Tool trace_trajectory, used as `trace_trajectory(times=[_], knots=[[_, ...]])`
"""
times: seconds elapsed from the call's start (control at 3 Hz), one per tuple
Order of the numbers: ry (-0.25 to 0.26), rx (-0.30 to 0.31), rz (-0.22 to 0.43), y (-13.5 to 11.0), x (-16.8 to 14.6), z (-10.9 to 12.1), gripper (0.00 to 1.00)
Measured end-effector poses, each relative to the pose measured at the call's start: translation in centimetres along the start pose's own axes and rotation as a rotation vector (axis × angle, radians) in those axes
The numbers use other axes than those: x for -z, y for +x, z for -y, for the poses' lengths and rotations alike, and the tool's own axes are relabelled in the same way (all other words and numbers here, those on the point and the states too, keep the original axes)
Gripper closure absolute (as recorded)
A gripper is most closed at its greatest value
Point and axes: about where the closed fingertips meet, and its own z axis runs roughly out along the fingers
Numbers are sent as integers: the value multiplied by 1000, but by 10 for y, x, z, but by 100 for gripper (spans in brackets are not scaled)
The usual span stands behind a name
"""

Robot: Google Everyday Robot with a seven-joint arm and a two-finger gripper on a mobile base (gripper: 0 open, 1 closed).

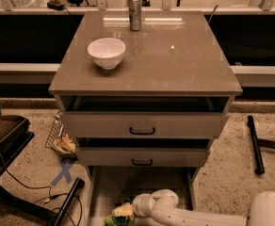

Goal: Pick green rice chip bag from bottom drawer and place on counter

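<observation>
Green rice chip bag [120,213] lay in the bottom drawer [142,181], at the front left of its pale floor and partly cut by the lower edge of the view. Crinkled; a yellowish part of the gripper was above it.

Gripper [134,209] was low inside the same drawer, right over the bag. It was partly hidden behind the white wrist, so I could not tell whether it was spread, closed or gripping the bag. White arm [194,215] ran in from the lower right corner.

Bottom drawer was pulled out farthest. Above it the middle drawer [142,155] and top drawer [142,124] stood partly open, each with a black handle.

Counter [175,65] above, glossy grey-brown. On it a white bowl [107,52] near the left side, upright, and a metal can [135,13] at the back edge, upright. The two were well apart.

Speckled floor [231,173] around the cabinet. A blue tape cross [64,173] lay left of the drawers, with a wire basket [57,136] beside the cabinet's left side. A black bar [256,145] lay to the right.
</observation>
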Motion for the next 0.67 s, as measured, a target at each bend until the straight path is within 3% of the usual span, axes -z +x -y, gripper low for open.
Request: trace_trajectory(times=[0.33, 0.67], knots=[[45, -38, 15, 17, -23, 15, 0], [84, -72, -4, 29, -42, 18, 19]])
